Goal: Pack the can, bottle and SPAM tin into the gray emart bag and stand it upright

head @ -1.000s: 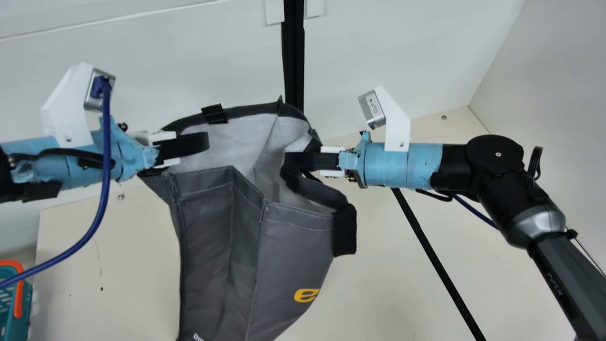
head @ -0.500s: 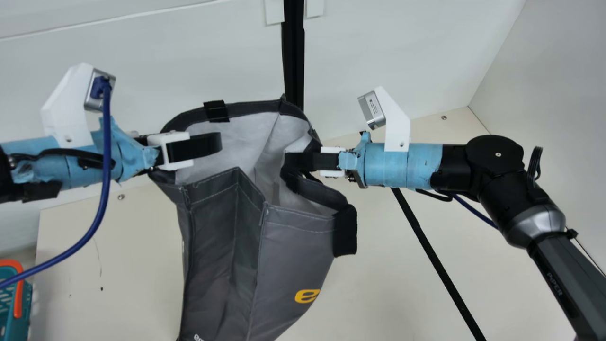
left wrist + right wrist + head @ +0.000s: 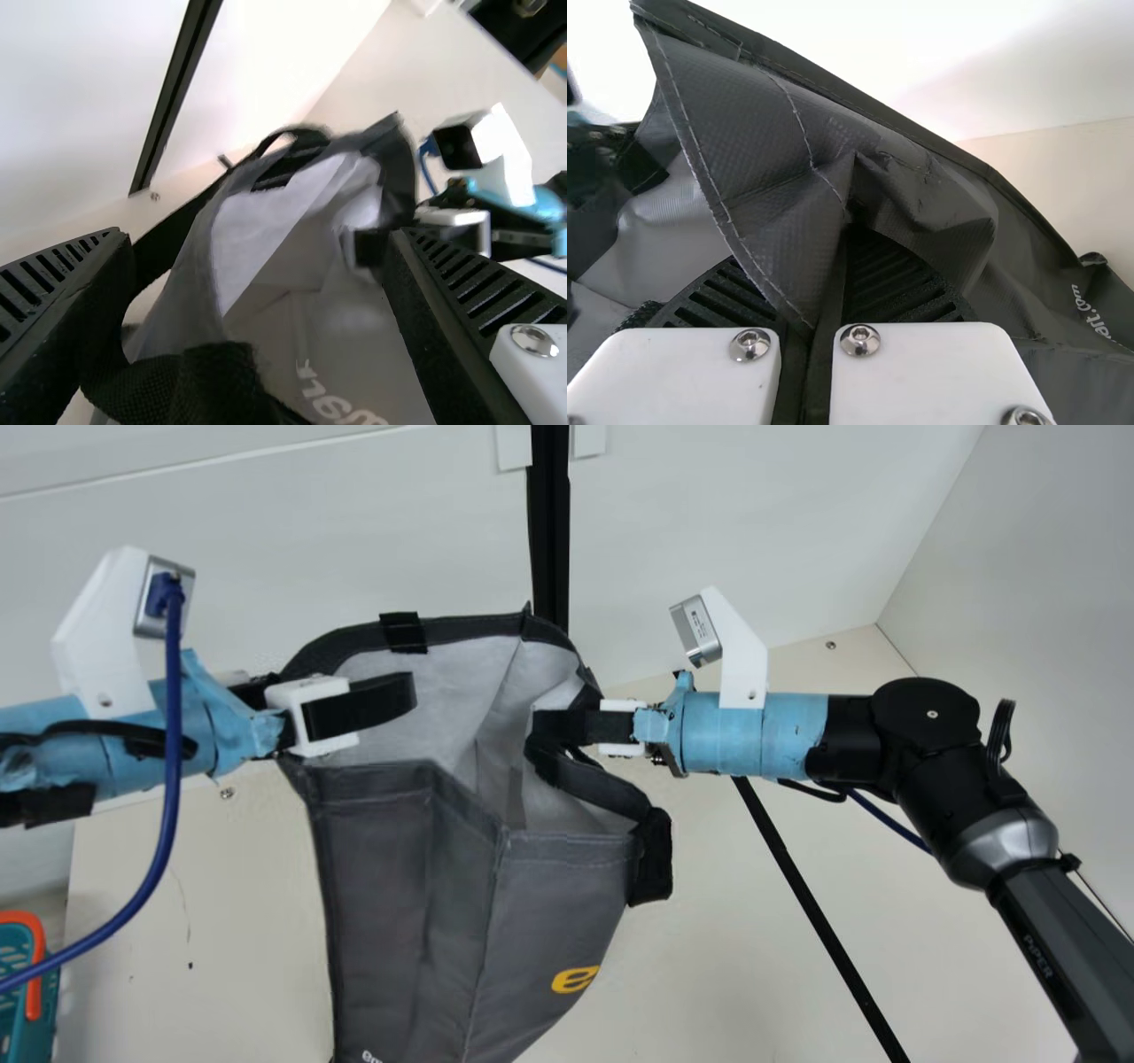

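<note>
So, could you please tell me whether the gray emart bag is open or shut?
Open: the gray emart bag has its mouth spread, with pale lining showing inside, and the right claw pinches its rim.

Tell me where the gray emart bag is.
In the main view, the gray emart bag is just left of centre, between the left pincer and the right pincer.

Gray emart bag [image 3: 381, 895] over the table [image 3: 753, 974], gaping open, pale lining [image 3: 456, 682] showing, side creased inward (yellow mark [image 3: 574, 980] below)
</note>
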### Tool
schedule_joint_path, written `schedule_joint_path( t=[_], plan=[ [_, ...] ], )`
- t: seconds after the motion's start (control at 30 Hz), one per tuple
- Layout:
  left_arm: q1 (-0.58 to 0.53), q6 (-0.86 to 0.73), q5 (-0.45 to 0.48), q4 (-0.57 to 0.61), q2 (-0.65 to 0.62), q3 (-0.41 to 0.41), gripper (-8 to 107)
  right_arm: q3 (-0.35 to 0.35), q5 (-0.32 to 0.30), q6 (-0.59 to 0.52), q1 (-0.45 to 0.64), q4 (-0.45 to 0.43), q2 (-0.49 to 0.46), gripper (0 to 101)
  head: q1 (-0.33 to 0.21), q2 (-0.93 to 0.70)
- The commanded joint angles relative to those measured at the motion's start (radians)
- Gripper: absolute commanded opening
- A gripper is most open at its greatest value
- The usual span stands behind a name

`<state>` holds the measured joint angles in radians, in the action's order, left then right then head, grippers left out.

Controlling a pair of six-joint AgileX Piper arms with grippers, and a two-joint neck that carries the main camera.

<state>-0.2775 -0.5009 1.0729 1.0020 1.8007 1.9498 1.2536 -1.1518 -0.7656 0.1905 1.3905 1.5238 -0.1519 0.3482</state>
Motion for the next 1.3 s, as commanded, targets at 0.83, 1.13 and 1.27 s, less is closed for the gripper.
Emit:
schedule_joint_path(
  t=[0.83,1.13,1.27],
  plan=[
    [0.118,0.046,-0.121,-0.24,-0.218,-0.114,90,0.0,0.0,0.0,0.0,0.0,0.0,0,-0.023,0.001],
    [0.139,0.232,-0.127,-0.568,-0.268,-0.15,90,0.0,0.0,0.0,0.0,0.0,0.0,0,-0.023,0.001],
    [0.146,0.338,-0.109,-0.733,-0.283,-0.166,90,0.0,0.0,0.0,0.0,0.0,0.0,0,-0.023,0.001]
  ],
)
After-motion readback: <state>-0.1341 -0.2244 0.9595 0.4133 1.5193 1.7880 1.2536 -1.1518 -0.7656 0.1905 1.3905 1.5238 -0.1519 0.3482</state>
